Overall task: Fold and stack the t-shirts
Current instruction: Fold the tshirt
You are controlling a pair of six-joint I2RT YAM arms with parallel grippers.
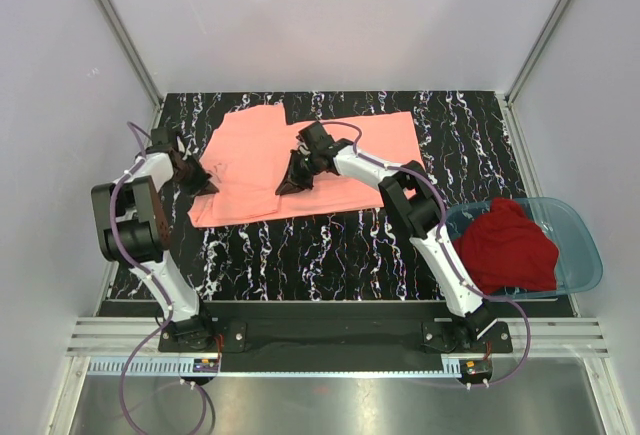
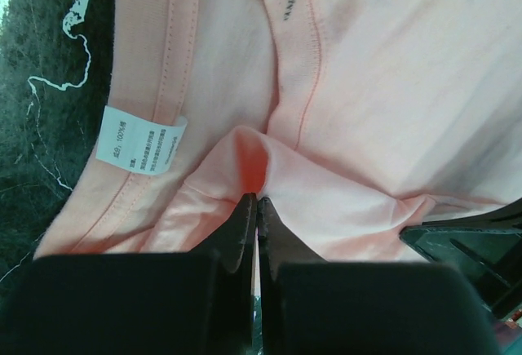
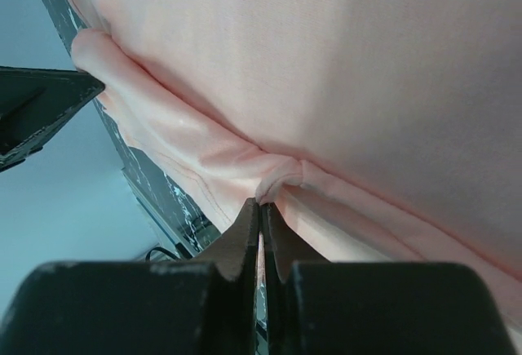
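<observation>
The flat t-shirt [image 1: 330, 155] lies across the far middle of the worktop [image 1: 470, 145]; the crumpled t-shirt [image 1: 505, 250] sits in the basin [image 1: 582, 245] at the near right edge.

Flat salmon-pink t-shirt [image 1: 250, 155] centred; dark red t-shirt [image 1: 510, 245] apparently crumpled, right.

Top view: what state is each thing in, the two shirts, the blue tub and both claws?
Salmon-pink t-shirt: flat but partly folded over, pinched at two spots.
Dark red t-shirt: crumpled, unfolded, inside the basin.
Blue basin: upright, holding the red shirt.
Left gripper: shut on the pink shirt.
Right gripper: shut on the pink shirt.
</observation>
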